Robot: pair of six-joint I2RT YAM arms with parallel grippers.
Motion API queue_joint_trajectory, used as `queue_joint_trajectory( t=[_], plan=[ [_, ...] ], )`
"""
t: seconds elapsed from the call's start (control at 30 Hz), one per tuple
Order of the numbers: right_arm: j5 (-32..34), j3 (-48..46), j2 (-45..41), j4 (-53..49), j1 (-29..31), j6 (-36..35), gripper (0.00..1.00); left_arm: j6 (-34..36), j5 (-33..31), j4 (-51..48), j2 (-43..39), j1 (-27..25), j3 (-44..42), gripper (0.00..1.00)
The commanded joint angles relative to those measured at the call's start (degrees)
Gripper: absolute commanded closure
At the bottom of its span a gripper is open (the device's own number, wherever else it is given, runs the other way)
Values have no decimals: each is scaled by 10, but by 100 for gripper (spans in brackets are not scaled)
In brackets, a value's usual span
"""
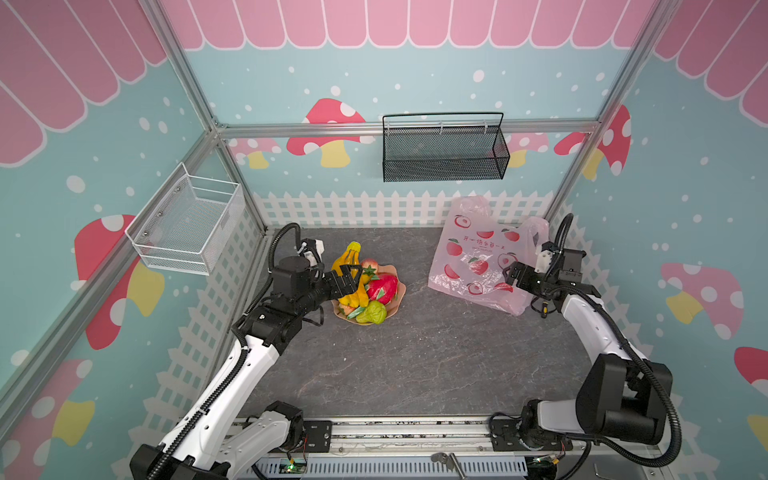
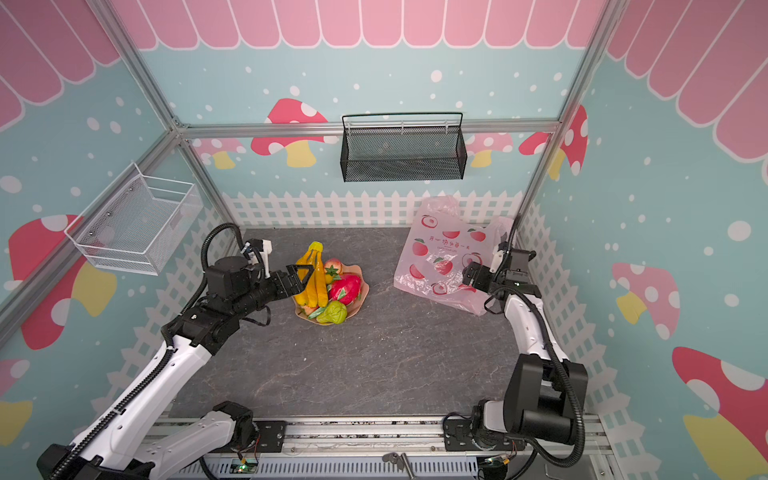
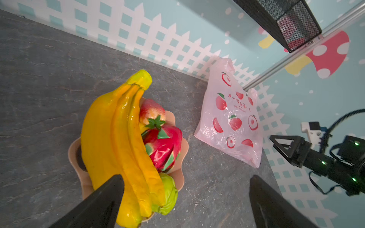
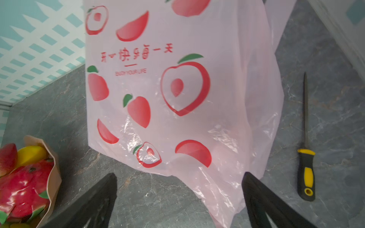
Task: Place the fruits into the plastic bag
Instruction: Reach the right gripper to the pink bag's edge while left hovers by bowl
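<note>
Black left gripper (image 1: 351,277): jaws spread wide and empty, hanging over the banana bunch (image 3: 106,138).
Right gripper (image 1: 510,277): jaws equally wide, empty, at the plastic bag's (image 1: 473,257) edge; whether it touches, I cannot tell.
In the way: the bananas lie across the heap, hiding part of the fruit below.
Nearby: a slim tool with a yellow-and-black handle (image 4: 305,171) on the grey table (image 1: 415,353), just beside the bag.
Walls: black mesh basket (image 1: 444,153) at the back, white wire basket (image 1: 187,224) on the left.
Fruits: glossy, heaped in a tan wavy-edged dish (image 1: 402,291): red dragon fruit (image 1: 382,289), peach (image 1: 369,264), green pear (image 1: 372,312).
Bag: translucent pale pink with red peach prints, slumped at the back right, well apart from the dish.
</note>
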Motion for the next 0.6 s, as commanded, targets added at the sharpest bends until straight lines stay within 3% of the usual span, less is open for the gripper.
queue_joint_trajectory(
  t=[0.0, 0.27, 0.4, 0.57],
  plan=[
    [-27, -27, 16, -8, -29, 13, 0, -17, 9, -36, -9, -30, 14, 1],
    [-81, -79, 59, 78, -39, 20, 14, -28, 15, -42, -20, -38, 7, 1],
    [-88, -108, 67, 114, -39, 33, 17, -31, 15, -43, -25, -38, 4, 1],
    [-91, -113, 82, 124, -38, 48, 30, -31, 16, -46, -24, -38, 7, 1]
  ],
)
